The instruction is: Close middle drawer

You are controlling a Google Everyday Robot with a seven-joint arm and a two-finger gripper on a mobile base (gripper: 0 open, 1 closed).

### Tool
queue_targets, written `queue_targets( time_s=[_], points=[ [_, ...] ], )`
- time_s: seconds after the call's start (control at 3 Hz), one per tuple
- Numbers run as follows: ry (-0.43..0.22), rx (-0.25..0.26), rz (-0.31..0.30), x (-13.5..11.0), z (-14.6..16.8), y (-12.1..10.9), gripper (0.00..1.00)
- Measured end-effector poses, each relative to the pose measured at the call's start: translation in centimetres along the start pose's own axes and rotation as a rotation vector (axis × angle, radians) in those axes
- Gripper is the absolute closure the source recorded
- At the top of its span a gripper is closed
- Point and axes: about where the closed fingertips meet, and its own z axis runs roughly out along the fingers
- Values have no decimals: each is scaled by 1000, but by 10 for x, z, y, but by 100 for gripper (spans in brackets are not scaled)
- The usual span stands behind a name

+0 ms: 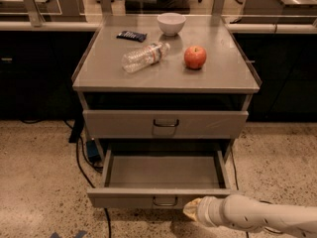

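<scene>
the middle drawer (163,171) stood pulled open at lower centre; the gripper (192,210) was against its front, lower right; i cannot tell its grip.

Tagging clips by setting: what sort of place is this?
Probably an office kitchen or canteen area: a counter with glass dividers runs behind, the floor is speckled terrazzo, and a bowl and apple sit on the grey drawer cabinet. The gripper is at the front of the open middle drawer.

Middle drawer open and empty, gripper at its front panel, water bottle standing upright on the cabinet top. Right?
Not quite: the camera view shows the water bottle lying on its side on the cabinet top. The middle drawer is open and empty, gripper at its front panel.
</scene>
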Motion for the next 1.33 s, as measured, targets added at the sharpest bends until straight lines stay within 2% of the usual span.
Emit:
queue_targets(
  time_s=[0.33,1.0,1.33],
  points=[
    [4,62,-37,-12,3,-41,100],
    [-18,80,-42,-18,0,-50,100],
    [-47,116,-84,-34,-3,-75,100]
  ],
)
